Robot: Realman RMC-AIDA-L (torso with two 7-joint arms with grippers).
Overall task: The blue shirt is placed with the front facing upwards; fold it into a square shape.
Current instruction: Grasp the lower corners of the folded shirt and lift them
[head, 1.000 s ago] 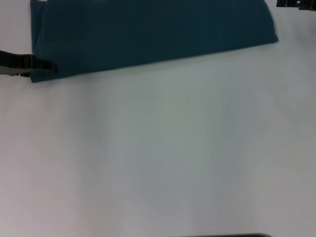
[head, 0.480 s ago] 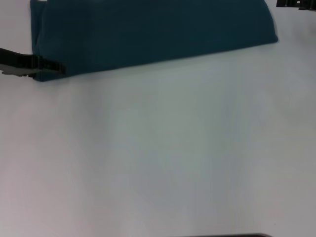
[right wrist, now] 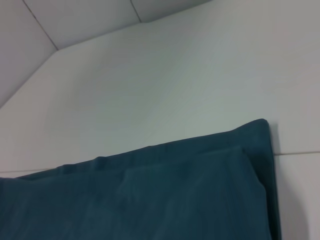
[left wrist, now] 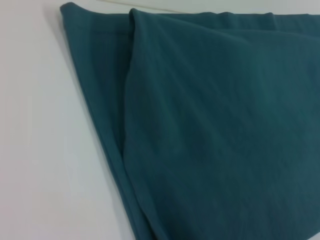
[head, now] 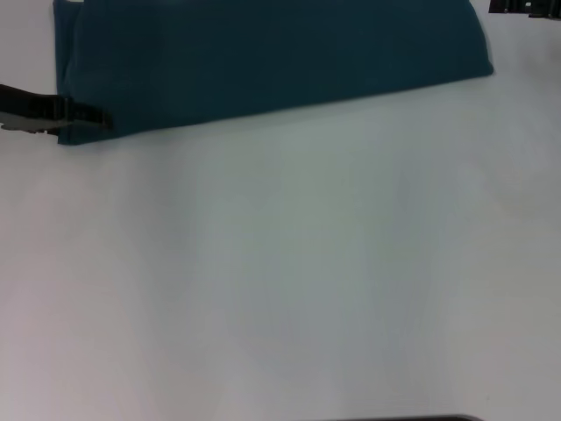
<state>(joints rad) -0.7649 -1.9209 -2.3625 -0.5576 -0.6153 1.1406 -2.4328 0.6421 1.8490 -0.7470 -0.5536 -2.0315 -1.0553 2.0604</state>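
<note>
We see the shirt (head: 272, 61) lying folded into a long band at the far side of the white bench (head: 289, 272), its near edge slanting from left to right. Our left gripper (head: 88, 118) is at the shirt's near left corner, and we cannot tell if its jaws hold the cloth. Our right gripper (head: 524, 6) shows only at the far right edge, just beyond the shirt's right end, jaws not visible.

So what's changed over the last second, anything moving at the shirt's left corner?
The left claw slid inward along the near-left corner of the blue shirt, from the very edge to a little further onto the fabric, then eased back slightly. Whether it grips the cloth is unclear. The shirt kept its folded shape and place on the white table; the right claw stayed at the far right.
</note>
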